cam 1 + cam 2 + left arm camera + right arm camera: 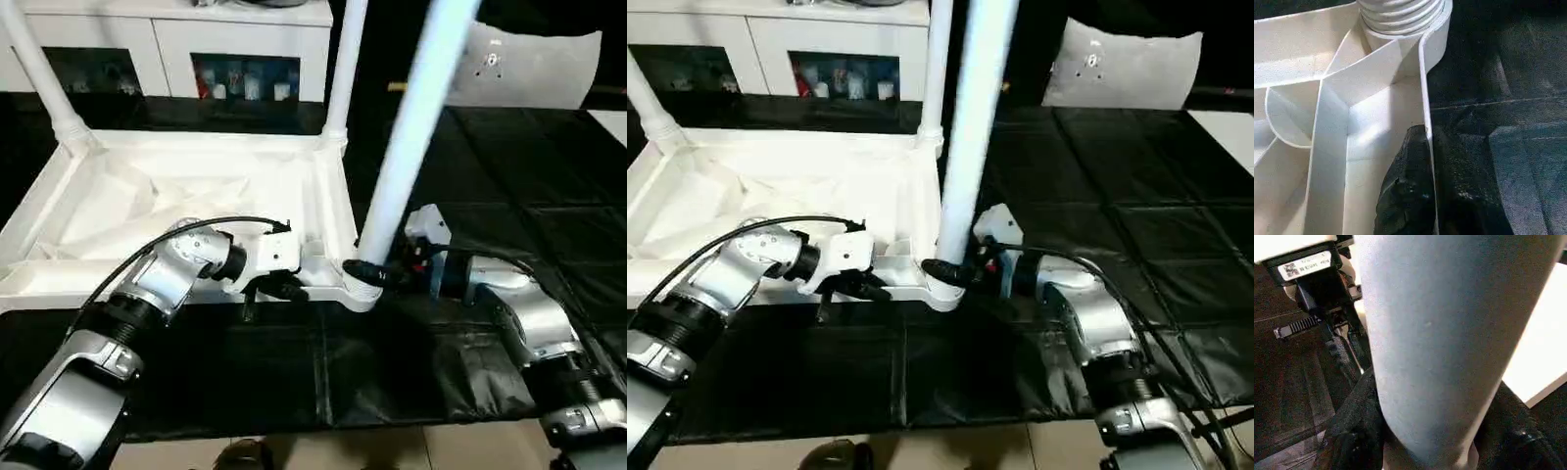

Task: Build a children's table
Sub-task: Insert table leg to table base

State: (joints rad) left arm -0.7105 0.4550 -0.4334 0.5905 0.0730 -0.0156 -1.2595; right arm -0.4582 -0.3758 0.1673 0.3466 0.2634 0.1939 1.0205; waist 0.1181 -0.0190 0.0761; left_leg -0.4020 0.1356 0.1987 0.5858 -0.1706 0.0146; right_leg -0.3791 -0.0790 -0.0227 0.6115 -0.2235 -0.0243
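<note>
The left gripper (284,286) is clamped on the upturned table top's (196,196) near rim. The right gripper (377,271) grips the leg (416,127) standing in the near corner socket (358,289).

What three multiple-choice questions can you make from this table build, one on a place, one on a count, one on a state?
1. Where do the right gripper's fingers sit?
A. At the foot of the near leg
B. On the cabinet
C. On the floor

2. How many legs stand in the table top?
A. One
B. Three
C. Five

3. How does the table top lie?
A. Ribbed underside up
B. Smooth side up
C. On edge

Answers:
1 A, black fingers flank that leg beside its corner socket.
2 B, two far legs and one near.
3 A, ribs show in the left wrist view.
</note>
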